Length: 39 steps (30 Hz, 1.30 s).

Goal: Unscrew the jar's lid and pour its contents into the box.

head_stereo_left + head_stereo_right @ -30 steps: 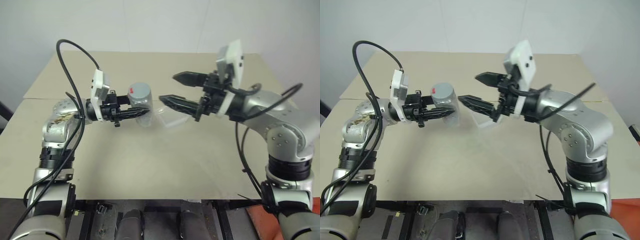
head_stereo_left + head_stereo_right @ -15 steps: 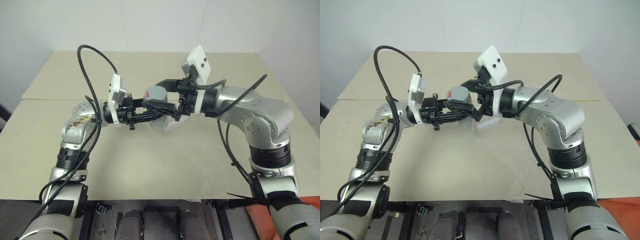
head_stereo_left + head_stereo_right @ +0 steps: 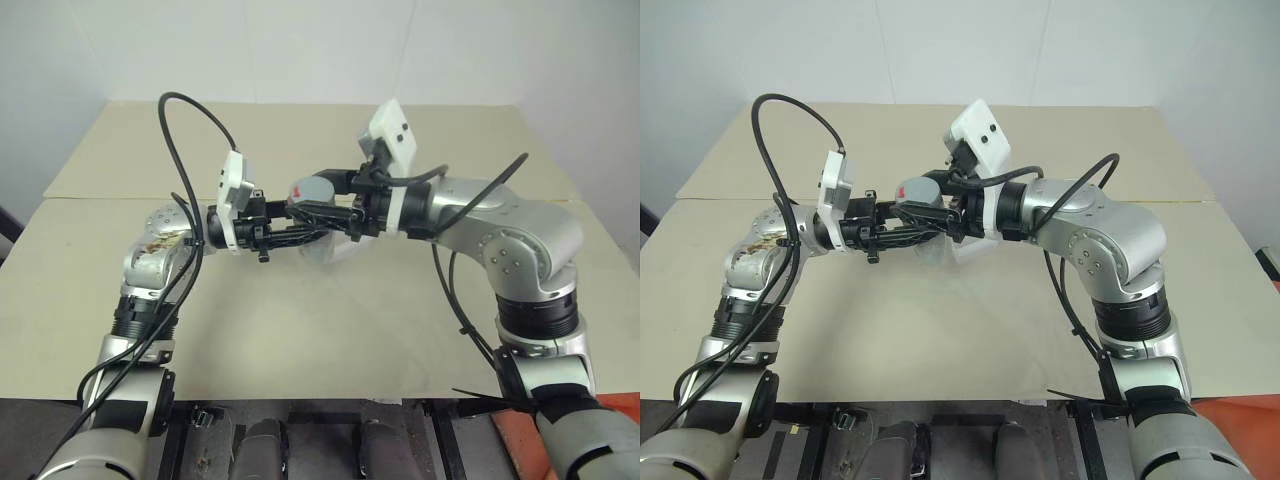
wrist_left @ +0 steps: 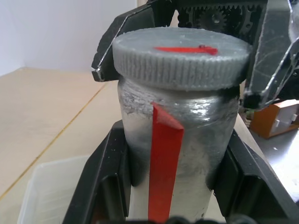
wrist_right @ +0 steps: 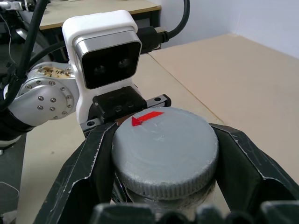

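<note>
Left wrist view: the left gripper (image 4: 170,184) is clamped on the body of the jar (image 4: 175,154), one black finger on each side, holding it upright and clear of the table (image 3: 300,310) so that the cap is free to be turned. The lid (image 4: 182,56), a grey ribbed disc with a red mark on top, is still seated on the jar. Right wrist view: the right gripper (image 5: 163,158) brackets the lid from the opposite side, its fingers (image 5: 81,175) closed in against the ribbed rim; this reads as a grip on the lid, taken for unscrewing. The two arms meet above the middle of the table, each gripper roughly level and pointing toward the other, an arrangement that lets one hand brace the jar while the other twists. The box (image 4: 51,191), clear plastic, sits on the table just under and beside the jar, well placed to receive the pour. The contents are hidden inside the closed jar. Judged stage: lid gripped, unscrewing not yet done.
</note>
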Each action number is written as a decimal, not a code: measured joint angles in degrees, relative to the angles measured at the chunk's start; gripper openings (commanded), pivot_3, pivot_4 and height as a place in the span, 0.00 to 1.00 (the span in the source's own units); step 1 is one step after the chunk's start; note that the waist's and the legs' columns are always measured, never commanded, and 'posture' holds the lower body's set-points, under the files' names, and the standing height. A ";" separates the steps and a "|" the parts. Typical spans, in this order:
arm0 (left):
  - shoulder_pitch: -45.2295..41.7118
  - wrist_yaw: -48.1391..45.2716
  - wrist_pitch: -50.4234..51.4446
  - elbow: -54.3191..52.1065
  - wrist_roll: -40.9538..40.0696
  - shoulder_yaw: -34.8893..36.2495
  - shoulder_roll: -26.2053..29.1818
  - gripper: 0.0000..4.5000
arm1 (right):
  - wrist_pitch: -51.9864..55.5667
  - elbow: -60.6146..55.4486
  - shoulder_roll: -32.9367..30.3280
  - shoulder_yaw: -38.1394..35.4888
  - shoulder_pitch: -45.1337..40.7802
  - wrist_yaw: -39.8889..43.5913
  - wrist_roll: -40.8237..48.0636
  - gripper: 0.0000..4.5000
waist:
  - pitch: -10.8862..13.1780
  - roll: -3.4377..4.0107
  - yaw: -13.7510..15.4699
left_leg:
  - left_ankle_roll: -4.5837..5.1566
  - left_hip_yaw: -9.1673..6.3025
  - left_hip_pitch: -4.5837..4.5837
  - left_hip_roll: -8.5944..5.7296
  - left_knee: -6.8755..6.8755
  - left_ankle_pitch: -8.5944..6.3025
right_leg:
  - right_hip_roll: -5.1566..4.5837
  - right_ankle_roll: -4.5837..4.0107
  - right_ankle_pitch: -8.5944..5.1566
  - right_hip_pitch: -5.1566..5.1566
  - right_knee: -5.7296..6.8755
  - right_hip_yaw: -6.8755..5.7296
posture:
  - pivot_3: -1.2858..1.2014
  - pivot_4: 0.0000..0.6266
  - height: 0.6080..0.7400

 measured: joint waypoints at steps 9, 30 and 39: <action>-1.91 -13.82 0.15 -0.51 -2.33 -3.08 1.40 0.42 | -10.62 3.50 -3.64 0.30 2.67 23.80 1.00 0.66 | 0.00 0.00 -0.04 | 0.01 0.05 0.03 0.00 0.00 0.00 | 0.04 0.00 0.00 0.01 -0.01 0.00 | 0.52 0.24 1.00; -3.56 -17.62 -0.52 0.90 -8.91 -12.09 9.71 0.42 | -16.90 12.78 2.18 3.51 0.07 37.67 -1.18 0.99 | 0.01 0.01 -0.05 | 0.00 -0.03 -0.01 0.03 0.00 0.00 | 0.06 0.00 0.00 -0.08 0.05 0.01 | 0.52 0.24 1.00; 3.19 -11.00 -0.10 1.19 -5.41 -4.35 11.39 0.42 | -16.93 8.68 -2.12 -4.07 6.07 27.01 -2.41 0.99 | 0.01 0.01 0.03 | 0.00 -0.05 -0.03 0.03 0.00 0.00 | 0.02 0.00 0.00 -0.09 0.04 0.02 | 0.52 0.24 1.00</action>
